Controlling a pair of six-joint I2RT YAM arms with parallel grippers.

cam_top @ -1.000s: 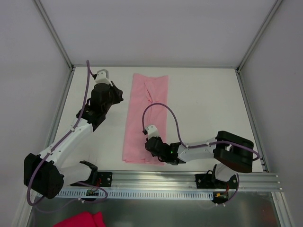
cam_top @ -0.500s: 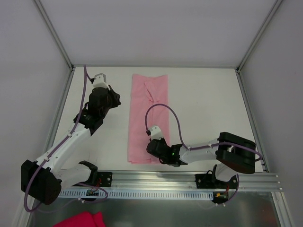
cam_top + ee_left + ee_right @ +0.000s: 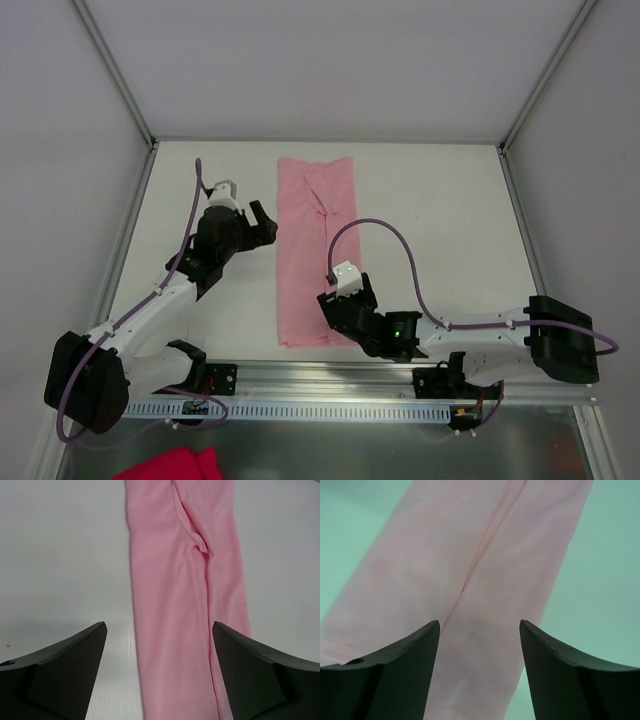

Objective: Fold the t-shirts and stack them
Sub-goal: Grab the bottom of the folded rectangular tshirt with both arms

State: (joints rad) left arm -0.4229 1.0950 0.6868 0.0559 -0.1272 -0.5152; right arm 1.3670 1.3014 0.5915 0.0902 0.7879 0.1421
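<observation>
T-shirt (image 3: 315,250) of pale pink lies flat on the white table (image 3: 450,220), folded into a long narrow strip that runs from 12 o'clock to 6 o'clock near the middle. The left gripper (image 3: 263,222) stands at 9 o'clock of the strip's far half, just beside its edge. Its jaws are spread wide and hold nothing. The right gripper (image 3: 345,296) is over the near end of the strip, at 6 o'clock, with jaws apart and also empty.
</observation>
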